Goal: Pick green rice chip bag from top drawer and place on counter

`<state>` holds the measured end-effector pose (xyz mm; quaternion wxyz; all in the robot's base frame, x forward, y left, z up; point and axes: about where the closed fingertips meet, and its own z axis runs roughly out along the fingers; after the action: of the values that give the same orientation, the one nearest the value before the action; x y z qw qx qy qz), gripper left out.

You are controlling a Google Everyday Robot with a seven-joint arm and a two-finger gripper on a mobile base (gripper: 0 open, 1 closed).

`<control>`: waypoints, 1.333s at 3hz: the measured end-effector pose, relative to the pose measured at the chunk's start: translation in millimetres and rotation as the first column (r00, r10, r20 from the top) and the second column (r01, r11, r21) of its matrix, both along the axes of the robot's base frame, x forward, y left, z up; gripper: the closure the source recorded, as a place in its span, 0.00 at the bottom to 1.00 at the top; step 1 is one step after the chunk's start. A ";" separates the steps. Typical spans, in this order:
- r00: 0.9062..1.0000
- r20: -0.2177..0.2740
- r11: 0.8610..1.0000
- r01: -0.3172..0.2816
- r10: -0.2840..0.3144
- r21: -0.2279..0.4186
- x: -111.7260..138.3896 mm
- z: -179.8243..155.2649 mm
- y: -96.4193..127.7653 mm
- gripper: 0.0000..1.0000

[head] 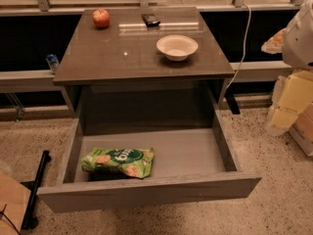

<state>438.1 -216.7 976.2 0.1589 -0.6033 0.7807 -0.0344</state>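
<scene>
The green rice chip bag (119, 161) lies flat in the front left part of the open top drawer (195, 153), close behind the front panel (151, 190). The drawer is pulled fully out from the grey cabinet. The counter (112, 53) is the glossy grey-brown top above it. My gripper is open and in view with a white rounded part of the arm (299, 33) at the right edge, well away from the bag.
On the counter stand a red apple (101, 18) at the back left, a white bowl (177, 47) at the right and a small dark device (150, 19) at the back. Boxes (293, 102) sit on the floor at the right. A black bar (35, 190) lies at the lower left.
</scene>
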 end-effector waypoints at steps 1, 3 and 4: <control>1.000 0.000 1.000 0.000 0.000 0.000 0.0 0.0 0.0 0.00; 0.999 0.017 0.991 -0.035 0.033 0.126 26.8 -32.7 28.5 0.00; 0.999 0.025 0.989 -0.036 0.033 0.142 29.5 -32.2 32.2 0.00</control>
<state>467.7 -184.5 943.9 0.2109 -0.6035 0.7688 0.0174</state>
